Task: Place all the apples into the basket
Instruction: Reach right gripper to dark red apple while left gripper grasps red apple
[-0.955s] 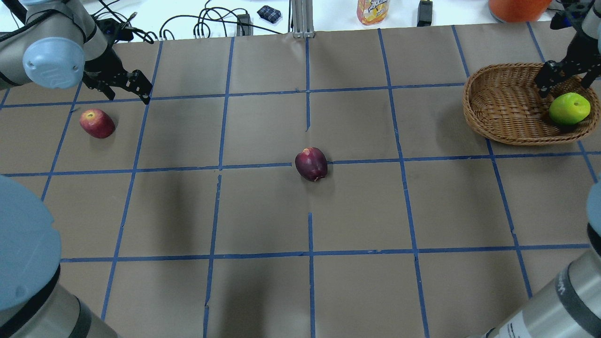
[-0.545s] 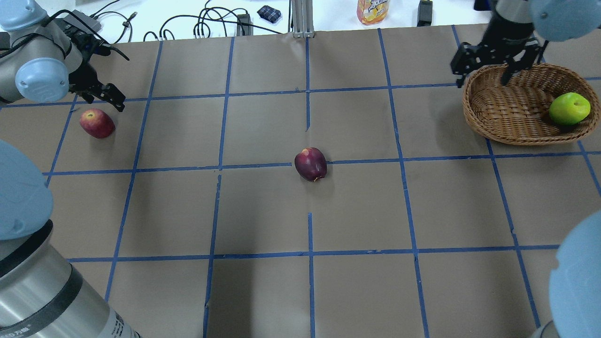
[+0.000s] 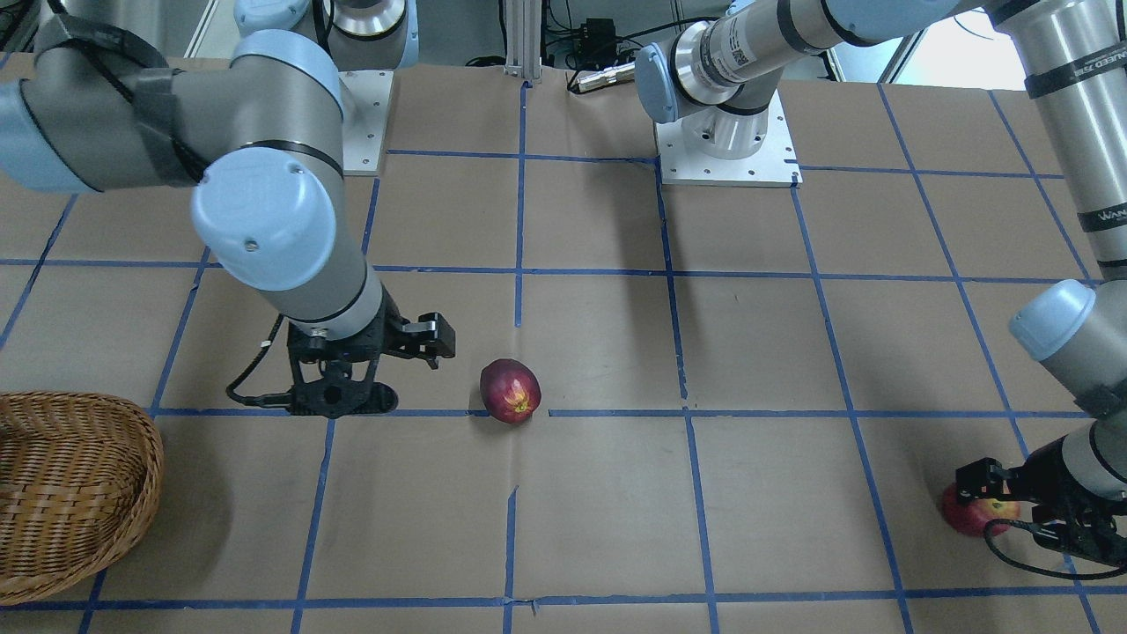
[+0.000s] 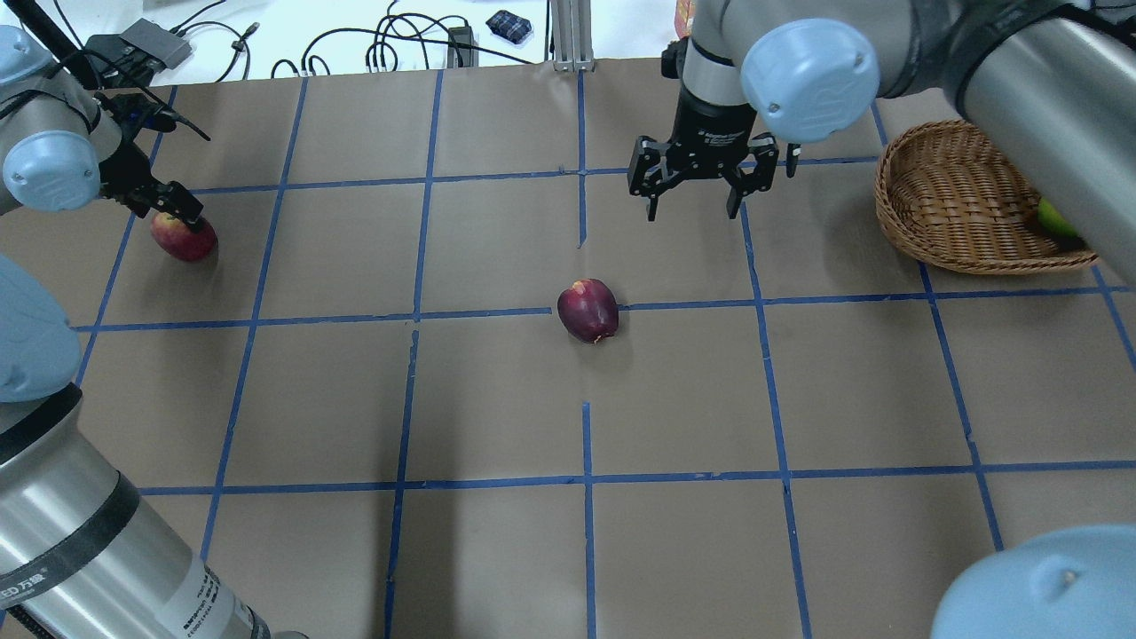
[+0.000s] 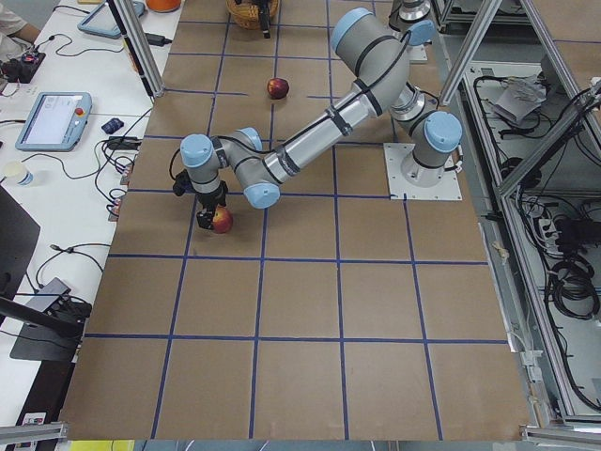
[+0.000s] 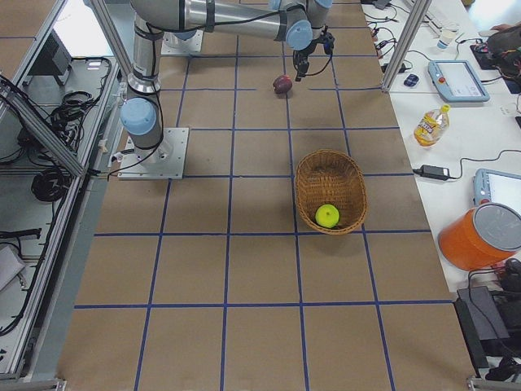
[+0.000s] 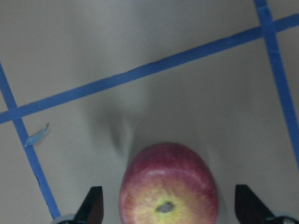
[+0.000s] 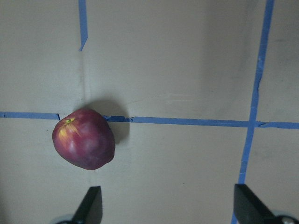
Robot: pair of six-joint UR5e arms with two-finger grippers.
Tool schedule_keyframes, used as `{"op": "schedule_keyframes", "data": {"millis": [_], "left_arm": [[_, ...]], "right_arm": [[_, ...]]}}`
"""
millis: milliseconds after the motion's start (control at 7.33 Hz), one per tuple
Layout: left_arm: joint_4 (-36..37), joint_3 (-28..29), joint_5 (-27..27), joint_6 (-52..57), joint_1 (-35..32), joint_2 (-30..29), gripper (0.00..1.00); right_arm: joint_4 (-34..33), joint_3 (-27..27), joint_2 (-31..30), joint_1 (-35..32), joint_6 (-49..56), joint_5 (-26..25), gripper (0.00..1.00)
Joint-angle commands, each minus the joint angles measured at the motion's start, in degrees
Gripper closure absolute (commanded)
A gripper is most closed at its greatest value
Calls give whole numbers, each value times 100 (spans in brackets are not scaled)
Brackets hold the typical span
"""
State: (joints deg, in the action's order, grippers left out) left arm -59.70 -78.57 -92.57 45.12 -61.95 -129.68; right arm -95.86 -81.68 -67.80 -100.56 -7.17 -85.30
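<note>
The red apple with a yellow stem patch [image 4: 184,240] lies at the table's far left. My left gripper [image 4: 176,211] is open and low over it. In the left wrist view its fingers [image 7: 93,207] stand on both sides of this apple [image 7: 168,186], with gaps. The maroon apple [image 4: 587,311] lies at the table's middle. My right gripper [image 4: 694,202] is open and empty above the table, beyond this apple and apart from it [image 8: 84,139]. The green apple [image 6: 327,215] lies in the wicker basket [image 4: 941,204] at the far right.
Blue tape lines grid the brown paper table cover. Cables, a juice bottle [image 6: 429,124] and an orange container [image 6: 480,236] sit on the white strip past the table's far edge. My right arm [image 4: 1021,80] passes over the basket and hides most of the green apple in the overhead view.
My right gripper has left the basket and moved left toward the table's middle, empty. My left gripper has come down around the red and yellow apple.
</note>
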Motion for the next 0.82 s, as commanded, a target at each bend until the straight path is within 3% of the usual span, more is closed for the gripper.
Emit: {"op": "schedule_keyframes", "data": {"millis": [0,409,682], "left_arm": [[2,17,-33,-3,34,-162,0],[2,70,-24,-39,34,-251,3],[-155,78,-15,-48,-44,-77,32]], "right_arm": [[-264,-6,257,-367,-4,22,0],[-1012,-32,829,-938,-65,22,0],[-1031,-41,978,-948,-12,22,0]]}}
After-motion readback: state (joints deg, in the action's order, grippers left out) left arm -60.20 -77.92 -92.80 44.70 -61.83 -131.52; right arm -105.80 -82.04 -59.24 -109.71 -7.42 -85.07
